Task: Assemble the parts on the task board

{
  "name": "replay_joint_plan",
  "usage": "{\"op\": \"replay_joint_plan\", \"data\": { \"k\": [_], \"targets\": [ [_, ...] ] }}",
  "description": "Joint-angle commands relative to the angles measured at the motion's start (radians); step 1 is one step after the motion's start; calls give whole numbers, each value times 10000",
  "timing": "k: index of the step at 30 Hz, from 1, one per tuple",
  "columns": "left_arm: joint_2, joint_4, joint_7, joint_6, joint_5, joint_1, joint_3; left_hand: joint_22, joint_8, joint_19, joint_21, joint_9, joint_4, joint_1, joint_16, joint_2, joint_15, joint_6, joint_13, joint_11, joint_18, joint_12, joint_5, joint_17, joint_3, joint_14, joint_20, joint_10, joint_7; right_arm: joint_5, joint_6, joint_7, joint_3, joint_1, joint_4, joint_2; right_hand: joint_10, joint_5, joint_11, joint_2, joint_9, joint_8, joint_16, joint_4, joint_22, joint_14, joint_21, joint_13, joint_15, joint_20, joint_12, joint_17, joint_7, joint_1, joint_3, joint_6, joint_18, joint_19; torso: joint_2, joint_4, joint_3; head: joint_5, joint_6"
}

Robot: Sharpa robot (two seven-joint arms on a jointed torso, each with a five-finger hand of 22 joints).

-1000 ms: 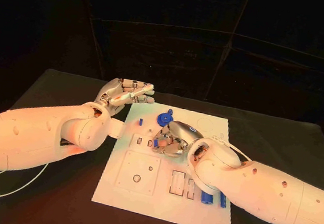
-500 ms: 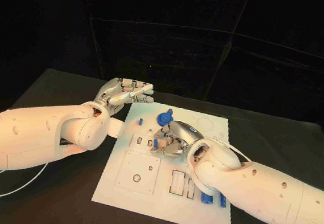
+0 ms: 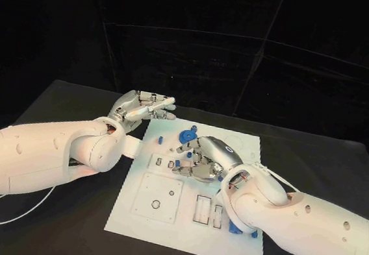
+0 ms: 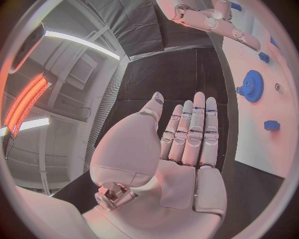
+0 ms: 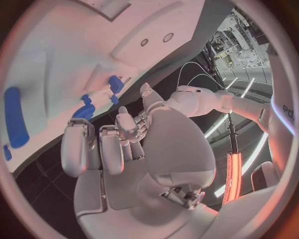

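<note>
Here the task board [image 3: 195,192], a white plate on the black table [image 3: 66,99], lies under the right hand [image 3: 203,159], with blue parts scattered around that hand. A blue gear [image 3: 187,134] stands just beyond its fingers, a small blue peg [image 3: 160,138] sits off toward the left hand, and a blue cylinder [image 3: 235,226] lies back beside the right forearm. The right hand hovers low over the middle slots, fingers curled downward; whether they pinch anything I cannot tell. The left hand [image 3: 145,107] hangs off the board's far left corner, flat, fingers side by side, empty. A likely risk: the curled fingers could nudge nearby small pieces askew or jam a part crooked in its slot.
</note>
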Motion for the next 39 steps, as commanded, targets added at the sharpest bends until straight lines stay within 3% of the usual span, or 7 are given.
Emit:
{"op": "replay_joint_plan", "data": {
  "k": [1,10,15,16,18,30,39],
  "targets": [
    [-1,34,-292,572,-413,17,10,86,19,448,226,24,-85,-8,243,146,-189,216,53,-140,89,141,35,204,12,555,-185,391,-101,464,-632,1161,32,213,374,-375,3,54,-15,58,22,77,-50,23,17,626,7,22,57,58,60,483,-63,164,-99,83,-67,7,-25,2,6,-16,37],
    [-199,228,-2992,1118,-2311,191,14,853,135,3149,1934,87,-98,51,3165,223,-1276,667,611,-998,38,866,131,2385,559,3428,-1352,2201,-826,3184,90,2508,45,1181,817,-1825,-9,376,-43,391,20,113,-81,-174,-33,613,-24,60,29,29,126,448,-77,638,1,116,-58,-32,-227,-10,88,42,-62],
    [-316,290,-5278,1999,-3939,555,12,1523,491,3978,3097,247,197,-495,9314,-215,-1493,931,1378,-1238,9,1683,63,8765,787,3667,-1595,2525,-1015,3895,214,2655,44,1571,818,-2507,45,463,-37,443,16,112,-70,-193,-13,620,-16,142,34,31,230,478,-69,667,7,105,-63,-27,-361,-59,161,82,-162],
    [-329,307,-6029,2450,-4695,702,11,1971,690,4359,3691,354,584,-1073,11277,-314,-1577,1122,1711,-1304,-18,2156,85,11082,505,3828,-1679,2812,-1139,4047,223,2661,43,1646,753,-2673,61,490,-37,455,18,118,-70,-196,0,620,-10,165,35,31,259,481,-70,670,6,113,-65,-22,-394,-60,177,84,-175],
    [-297,333,-7004,2966,-5772,879,10,4222,1000,4969,5677,548,1238,-1845,12515,-359,-1690,1265,2372,-1445,-269,2982,92,12553,-20,3884,-1845,2907,-1241,4201,195,2645,42,1717,653,-2875,61,513,-37,467,20,125,-74,-194,4,619,-8,160,35,32,258,472,-71,666,3,125,-66,-21,-440,-44,204,81,-207],
    [381,104,-9711,3891,-8753,1254,-132,8870,3062,5016,9515,2206,2185,-1982,13782,119,-1927,733,7930,-1739,-781,8758,-1,14311,-1736,4022,-2020,2228,-1551,4411,89,2471,37,1818,356,-3170,49,594,-40,486,29,160,-96,-175,-25,610,-20,130,34,32,242,428,-78,624,-37,174,-60,-33,-501,-20,254,39,-240],
    [1009,-412,-10143,4276,-9465,1375,-354,10040,3885,5148,10338,2978,2227,-2379,13846,503,-1980,365,9270,-1826,-922,10001,-3,14419,-2532,4047,-2100,2457,-1669,4423,133,2248,35,1822,201,-3000,14,609,-43,464,31,174,-130,-155,-55,594,-35,74,32,32,191,357,-82,574,-87,190,-53,-47,-488,-8,229,35,-253]
  ]
}}
